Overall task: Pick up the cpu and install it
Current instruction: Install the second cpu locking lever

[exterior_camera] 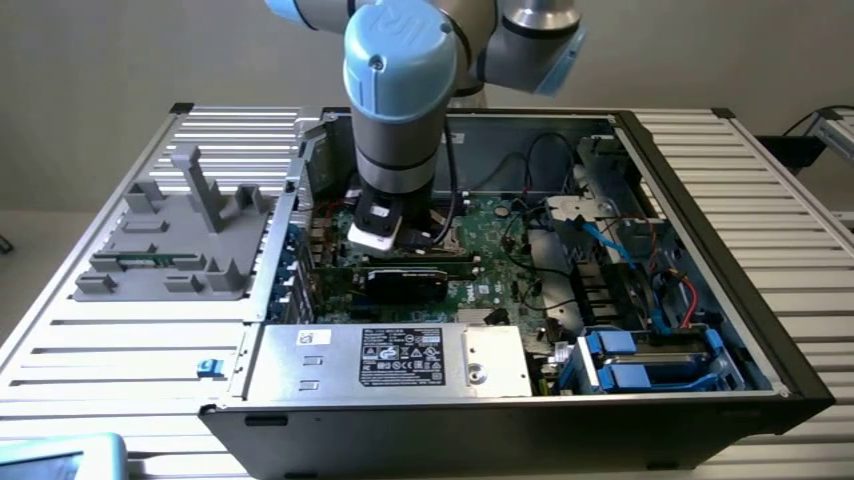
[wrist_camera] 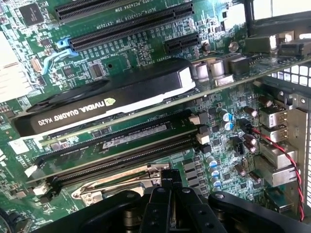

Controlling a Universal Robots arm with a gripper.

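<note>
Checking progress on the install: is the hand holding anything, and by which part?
It is holding nothing: the hand is shut low over the motherboard, with nothing visible between its fingers.

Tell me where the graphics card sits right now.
The graphics card stands in a motherboard slot, mid-case in the exterior view, just beyond the memory slots from the gripper.

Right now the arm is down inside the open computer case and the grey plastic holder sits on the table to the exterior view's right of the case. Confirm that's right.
One thing is wrong: the grey plastic holder sits to the exterior view's left of the computer case, not its right. The exterior view shows it. The arm is indeed down inside the open case.
</note>
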